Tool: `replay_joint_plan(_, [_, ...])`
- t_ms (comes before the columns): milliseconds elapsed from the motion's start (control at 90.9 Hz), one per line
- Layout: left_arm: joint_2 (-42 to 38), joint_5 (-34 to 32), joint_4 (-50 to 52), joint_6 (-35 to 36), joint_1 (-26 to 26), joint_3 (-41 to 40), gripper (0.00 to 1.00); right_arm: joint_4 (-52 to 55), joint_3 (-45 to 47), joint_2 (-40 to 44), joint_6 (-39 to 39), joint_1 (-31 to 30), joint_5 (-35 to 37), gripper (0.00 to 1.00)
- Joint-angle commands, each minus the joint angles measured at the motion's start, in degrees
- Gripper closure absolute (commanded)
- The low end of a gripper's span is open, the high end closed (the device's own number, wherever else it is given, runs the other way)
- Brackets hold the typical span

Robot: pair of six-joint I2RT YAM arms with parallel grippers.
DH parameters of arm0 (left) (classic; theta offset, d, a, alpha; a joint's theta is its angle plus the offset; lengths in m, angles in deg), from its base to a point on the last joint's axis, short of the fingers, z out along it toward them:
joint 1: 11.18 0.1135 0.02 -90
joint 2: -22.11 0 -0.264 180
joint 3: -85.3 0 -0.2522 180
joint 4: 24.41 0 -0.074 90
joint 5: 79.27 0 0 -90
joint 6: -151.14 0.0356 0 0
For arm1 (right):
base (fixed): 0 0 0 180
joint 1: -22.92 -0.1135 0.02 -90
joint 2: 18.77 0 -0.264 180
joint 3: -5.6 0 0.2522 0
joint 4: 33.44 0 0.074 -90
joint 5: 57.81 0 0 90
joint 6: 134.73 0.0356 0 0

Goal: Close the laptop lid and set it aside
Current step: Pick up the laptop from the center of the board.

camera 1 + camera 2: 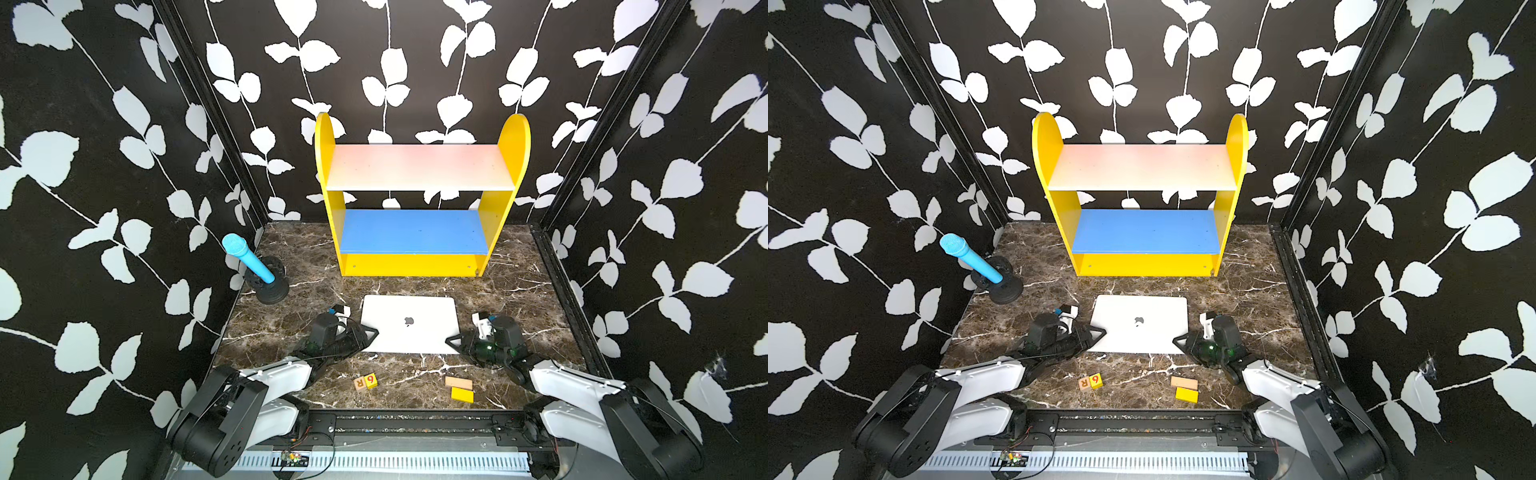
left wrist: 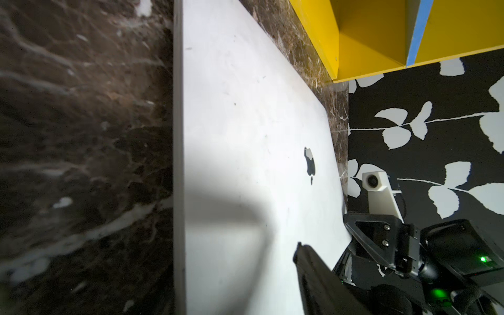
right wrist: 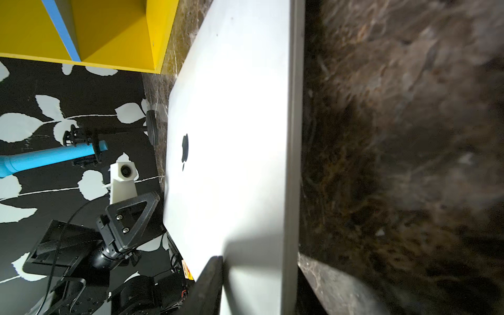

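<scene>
The laptop (image 1: 409,324) (image 1: 1140,324) lies flat on the marble table with the laptop lid (image 2: 245,136) (image 3: 231,136) down, dark apple logo up. My left gripper (image 1: 371,334) reaches onto its left edge near the front corner. In the left wrist view, one black finger (image 2: 313,272) hovers over the lid and throws a shadow well apart from itself; the jaws stand open around the edge. My right gripper (image 1: 451,338) sits at the right edge. Its visible finger (image 3: 210,281) lies close to the lid, meeting its own shadow. The lower fingers are hidden.
A yellow shelf (image 1: 415,266) with blue and white boards stands just behind the laptop. A blue microphone (image 1: 249,259) on a black stand is at the back left. Two lettered blocks (image 1: 365,381) and a wooden and a yellow block (image 1: 459,388) lie near the front edge.
</scene>
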Motion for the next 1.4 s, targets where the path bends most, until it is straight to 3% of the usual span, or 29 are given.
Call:
replay_joint_plan(0, [-2.88,4.44,-5.21,-1.29,-0.94,-0.09,0.45,-0.8,-1.2,2.43,-1.38,-0.86,-2.95,0.65])
replay_joint_plan(220, [-7.74,3.79,-4.09,-4.18,-0.9,-0.15,0.59,0.32,-1.57,5.77,-0.51,-0.98,-2.39,0.7])
replay_joint_plan(594, [-14.11,2.59,-1.25,-7.07,-0.9,0.85,0.73,-0.44,-3.8,6.72,0.84,-2.76,-1.27,0.82])
replay_joint_plan(1111, [-22.92,-2.67,-3.7,-14.63,-0.94,-0.99,0.81,-4.6,-4.71,12.26,7.92,-5.32,4.18,1.0])
replay_joint_plan(1386, [-29.42,-6.07,-2.44,-16.7,-0.91,-0.25,0.93,-5.39,-5.59,17.13,10.28,-6.3,8.47,1.0])
